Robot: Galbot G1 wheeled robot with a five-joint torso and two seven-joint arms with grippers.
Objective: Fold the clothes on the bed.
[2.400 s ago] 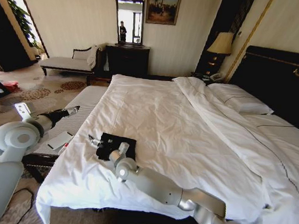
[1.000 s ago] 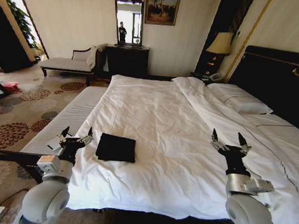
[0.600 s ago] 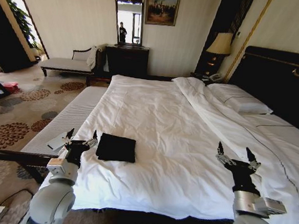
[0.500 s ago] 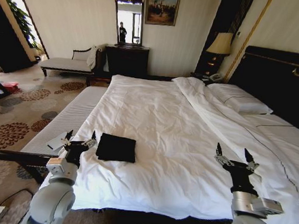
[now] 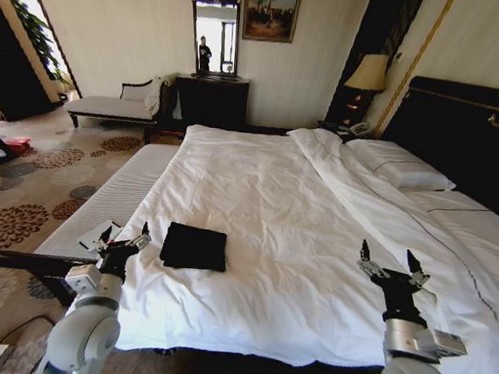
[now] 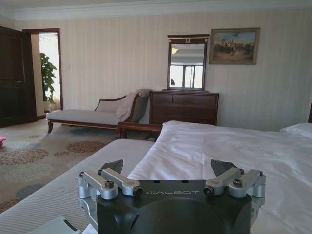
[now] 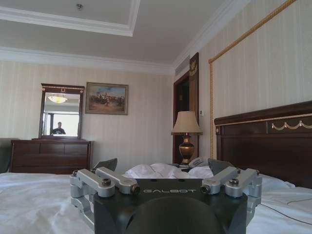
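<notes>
A folded black T-shirt [image 5: 194, 246] lies on the bed [image 5: 299, 208] just beside the left gripper [image 5: 124, 237] — the right gripper [image 5: 391, 262] well apart, both grippers spread wide, holding nothing.

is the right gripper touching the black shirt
No, the right gripper hangs open over bare white duvet on the bed, far from the folded black shirt, which lies beside the left gripper.

White print on folded black T-shirt [image 5: 193, 246] hidden; bed [image 5: 332, 227] cut off rightward.

The clothes [image 5: 193, 246] lie on the bed [image 5: 316, 217], near its left edge.
</notes>
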